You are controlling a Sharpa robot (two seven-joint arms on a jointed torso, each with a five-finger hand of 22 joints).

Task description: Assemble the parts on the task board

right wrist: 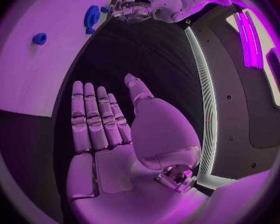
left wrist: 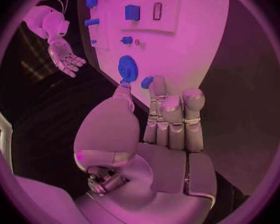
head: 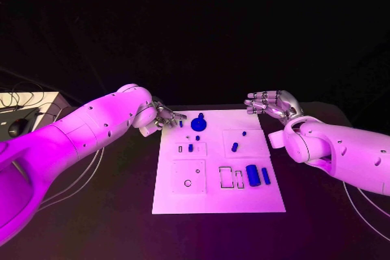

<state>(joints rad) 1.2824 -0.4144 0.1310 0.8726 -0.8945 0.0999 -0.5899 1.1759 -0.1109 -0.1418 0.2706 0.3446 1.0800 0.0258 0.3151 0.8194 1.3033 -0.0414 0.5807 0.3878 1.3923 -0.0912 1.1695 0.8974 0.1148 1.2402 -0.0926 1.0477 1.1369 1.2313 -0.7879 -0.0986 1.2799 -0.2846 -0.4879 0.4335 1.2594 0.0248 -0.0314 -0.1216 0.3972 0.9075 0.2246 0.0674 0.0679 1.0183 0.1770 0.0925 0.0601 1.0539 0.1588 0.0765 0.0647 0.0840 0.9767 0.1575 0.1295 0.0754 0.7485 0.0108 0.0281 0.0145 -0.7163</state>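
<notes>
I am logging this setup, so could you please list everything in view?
Board: one, white, middle of the table.
Disc: one, blue, far end of the board.
Small parts: about five, blue, scattered over the board's far half.
Long parts: two, blue, side by side near the board's right edge.
Table: one, black, under everything.
Cables: several, pale, on the table on both sides of the board.
Box: one, pale, far left.
Left hand: silver, at the board's far left corner, fingers apart.
Right hand: silver, beyond the board's far right corner, holding nothing.
</notes>
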